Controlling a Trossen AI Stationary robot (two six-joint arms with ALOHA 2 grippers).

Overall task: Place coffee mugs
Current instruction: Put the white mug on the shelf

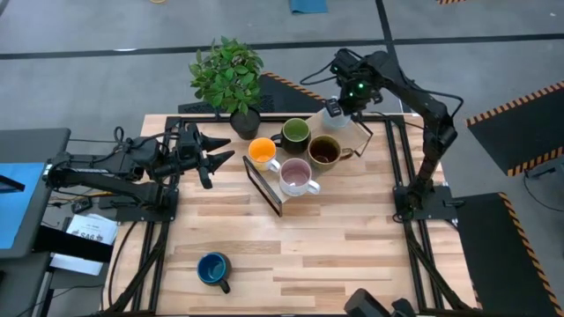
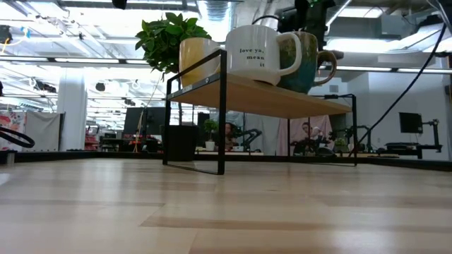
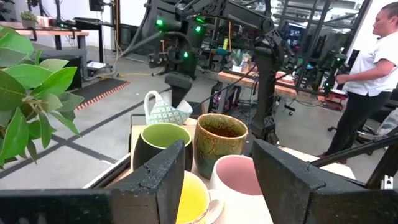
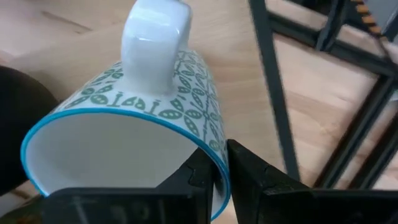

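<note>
Mugs: four stand upright on the small rack [image 1: 264,188] mid-bench, openings up — orange mug [image 1: 262,151], dark green mug [image 1: 294,132], brown-olive mug [image 1: 323,151], pink mug [image 1: 295,176]. Handles: the brown-olive one points toward the right arm's side; the pink one points that way too, slightly forward.

Right pincer [image 4: 225,163] sits at the far side of the rack, just behind the green and brown-olive mugs, and is clamped on a white mug [image 4: 130,134] with green pattern and blue rim. Jaws nearly closed, pinching the rim wall: one finger inside, one outside. That mug is tilted, its long axis far from vertical, the mouth facing the wrist camera, the handle on the side away from the fingers. In the left wrist view it hangs just above and behind the row of mugs.

Left pincer [image 1: 214,151] is part open, holding nothing, level with the rack and just beside the orange mug, fingers pointing at it.

Dark blue mug [image 1: 212,269] stands alone, upright, well apart from both pincers near the front edge, with the handle toward the front right.

Potted plant [image 1: 229,79] is beyond the left pincer, at the far edge. A person [image 3: 373,74] stands in the room behind.
</note>
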